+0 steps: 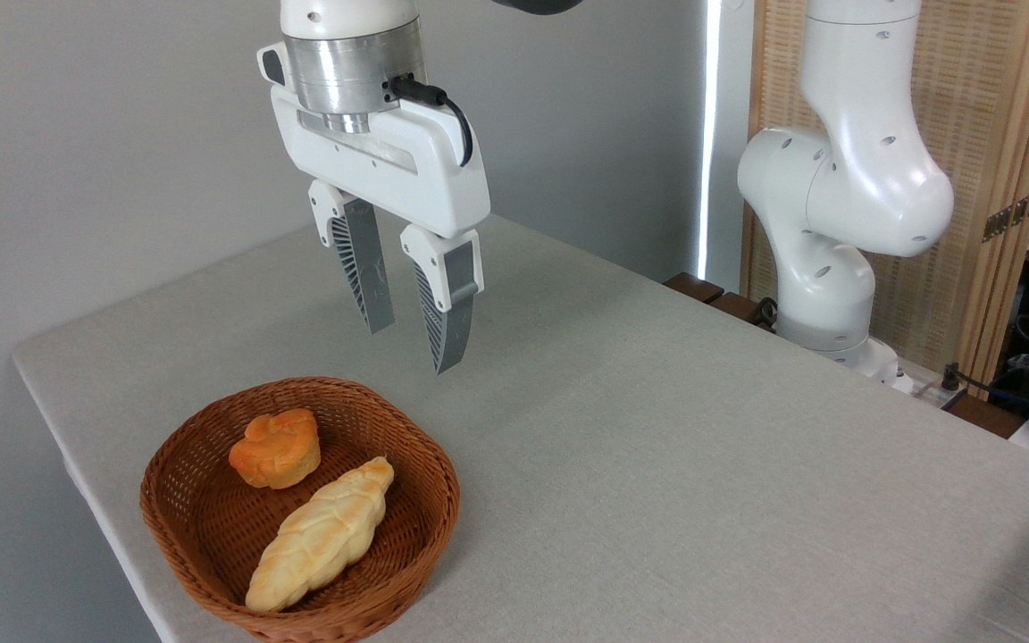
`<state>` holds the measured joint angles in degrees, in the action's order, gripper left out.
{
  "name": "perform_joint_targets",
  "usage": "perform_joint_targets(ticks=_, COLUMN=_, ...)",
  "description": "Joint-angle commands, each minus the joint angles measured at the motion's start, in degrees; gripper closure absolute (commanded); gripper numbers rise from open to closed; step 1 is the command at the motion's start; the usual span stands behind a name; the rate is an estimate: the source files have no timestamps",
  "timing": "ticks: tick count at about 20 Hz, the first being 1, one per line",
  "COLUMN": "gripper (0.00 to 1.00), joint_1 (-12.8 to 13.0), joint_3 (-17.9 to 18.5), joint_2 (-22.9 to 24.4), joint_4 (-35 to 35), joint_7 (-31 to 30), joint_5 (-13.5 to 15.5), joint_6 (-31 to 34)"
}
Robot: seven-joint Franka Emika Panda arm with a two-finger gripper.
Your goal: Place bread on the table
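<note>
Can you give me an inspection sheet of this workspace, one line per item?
Surface: table, grey-beige cloth, bare apart from the basket.
Job's things: orange bun lies in the wicker basket, untouched.
Clutter: braided loaf beside the bun in the basket.
Grippers: gripper open, empty, above the table behind the basket.
Cables: black cable on the gripper body; loose wires at far right.
Surroundings: grey wall, woven screen, robot base.

On the table (pixel 657 464), a wicker basket (pixel 430 500) sits near the front-left corner; inside, the bun (pixel 275 449) lies behind the braided loaf (pixel 322 536).
</note>
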<state>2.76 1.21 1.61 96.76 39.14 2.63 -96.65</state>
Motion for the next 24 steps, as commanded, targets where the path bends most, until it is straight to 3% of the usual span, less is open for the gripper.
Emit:
perform_joint_targets(ticks=1, gripper=0.00, joint_1=0.3, joint_3=1.3, joint_2=0.7, joint_4=0.1, joint_7=2.1, joint_5=0.3, joint_6=0.8)
perform_joint_targets(ticks=24, gripper=0.00, joint_1=0.2, joint_3=1.4, joint_2=0.6, joint_4=0.0, joint_7=1.9, joint_5=1.1, joint_6=0.2)
